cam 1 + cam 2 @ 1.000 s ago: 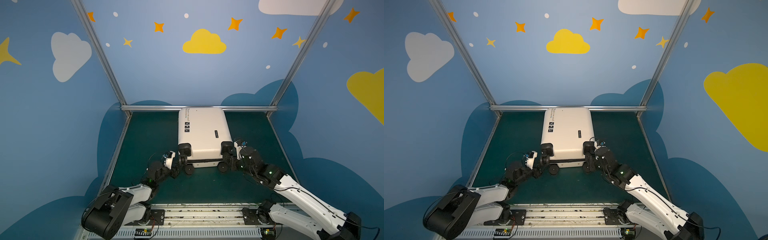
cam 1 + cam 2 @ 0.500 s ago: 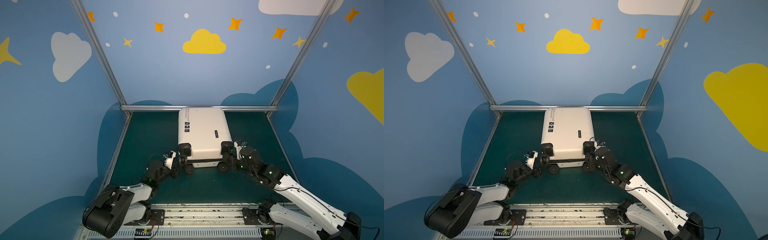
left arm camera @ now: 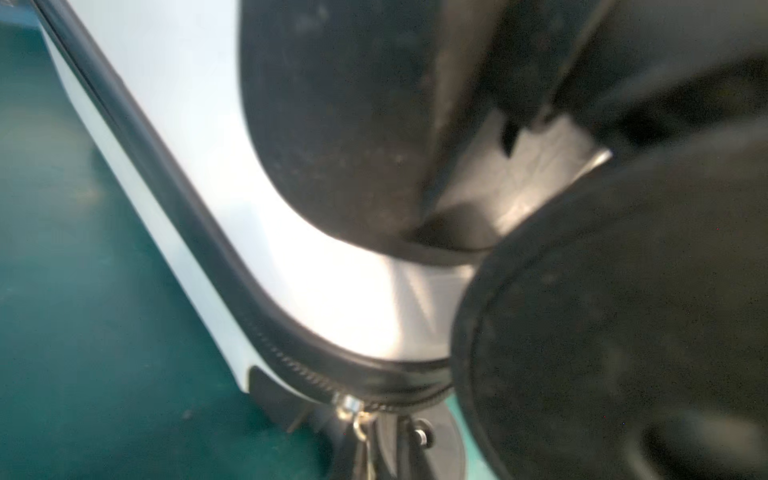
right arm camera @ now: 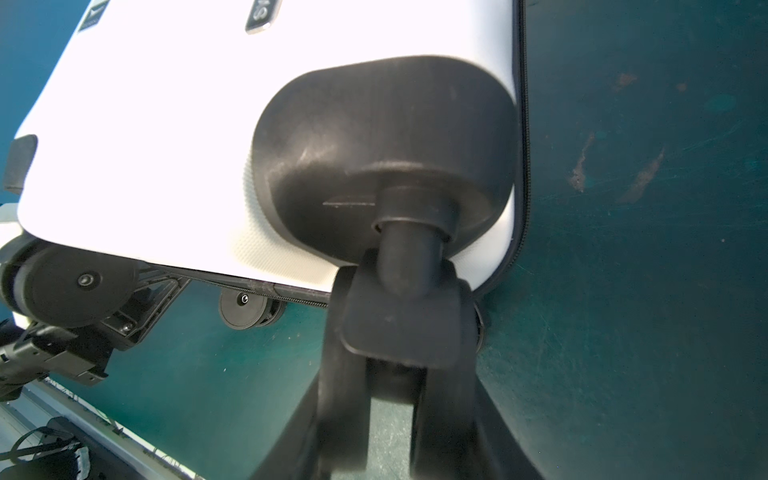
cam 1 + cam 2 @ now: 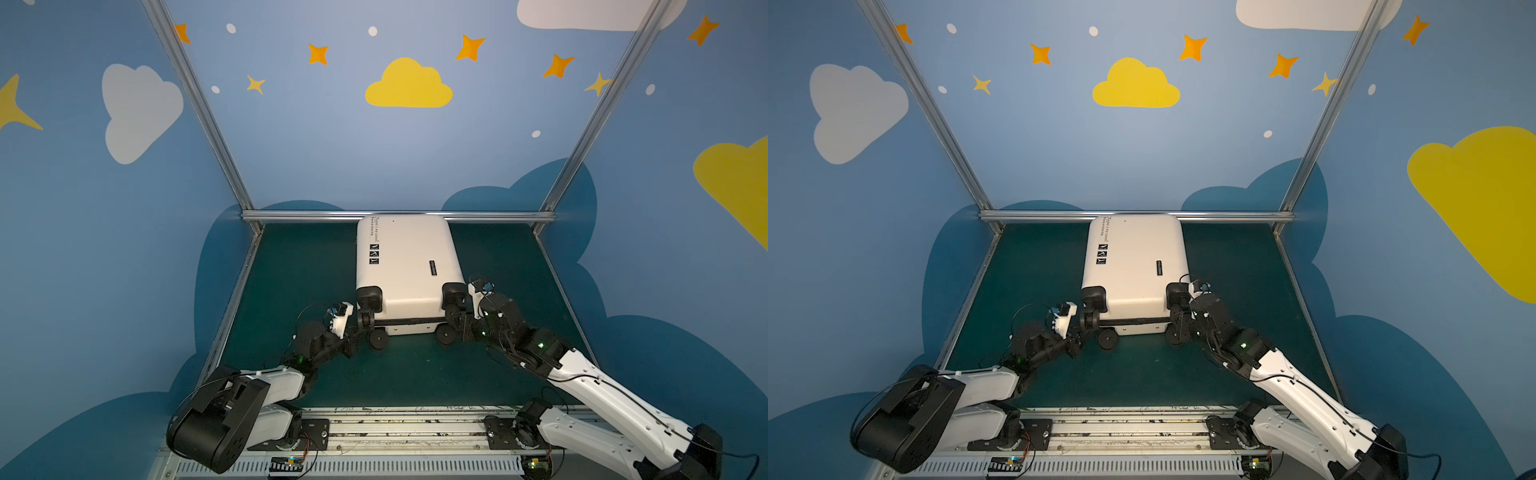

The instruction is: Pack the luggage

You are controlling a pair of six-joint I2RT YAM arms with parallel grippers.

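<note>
The cream-white luggage (image 5: pixel 407 257) (image 5: pixel 1138 257) lies flat and zipped on the green mat, its black wheels toward the arms. My left gripper (image 5: pixel 358 332) (image 5: pixel 1084 330) is low at the near-left corner. In the left wrist view the left gripper (image 3: pixel 368 449) is shut on the metal zipper pull (image 3: pixel 353 405), under the white shell (image 3: pixel 332 299) and beside a big wheel (image 3: pixel 623 353). My right gripper (image 5: pixel 455 320) (image 5: pixel 1177 320) is at the near-right corner. In the right wrist view its fingers (image 4: pixel 345 395) clasp the wheel fork (image 4: pixel 399 328).
An aluminium rail (image 5: pixel 399 215) runs right behind the luggage, and sloping rails edge the mat (image 5: pixel 299 282) on both sides. Blue painted walls enclose the cell. The arms' base track (image 5: pixel 399 428) lies along the front. My left gripper shows at the edge of the right wrist view (image 4: pixel 62 353).
My left gripper's jaws have closed at the luggage's near-left corner. Both arms and the luggage have stayed in place.
</note>
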